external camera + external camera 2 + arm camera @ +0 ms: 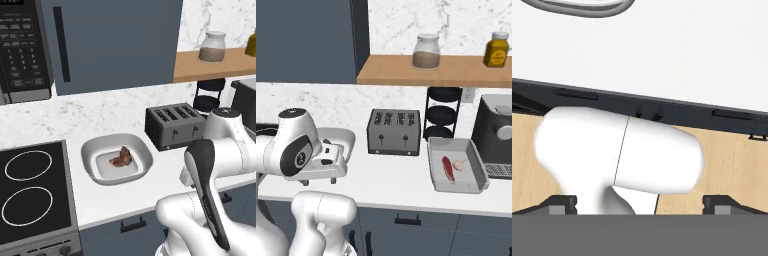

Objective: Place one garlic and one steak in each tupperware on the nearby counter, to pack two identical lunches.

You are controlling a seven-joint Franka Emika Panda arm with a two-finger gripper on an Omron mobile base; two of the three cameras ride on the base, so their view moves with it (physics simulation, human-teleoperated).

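Arm segments hide the near corner of the white tupperware (340,140) in the right base view, its brown steak chunk (121,158) plain from the left. Red steak strip (447,169) lies lengthwise in the grey tupperware (456,186) on the desk (391,177), garlic (458,164) just beside it. Claw (640,205) fingertips (562,205) stand wide apart, holding nothing.

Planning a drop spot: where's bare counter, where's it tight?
Free: the white counter strip in front of the black toaster, between the white oval tupperware and the grey rectangular tupperware. Crowded: behind the grey one, by the black rack.
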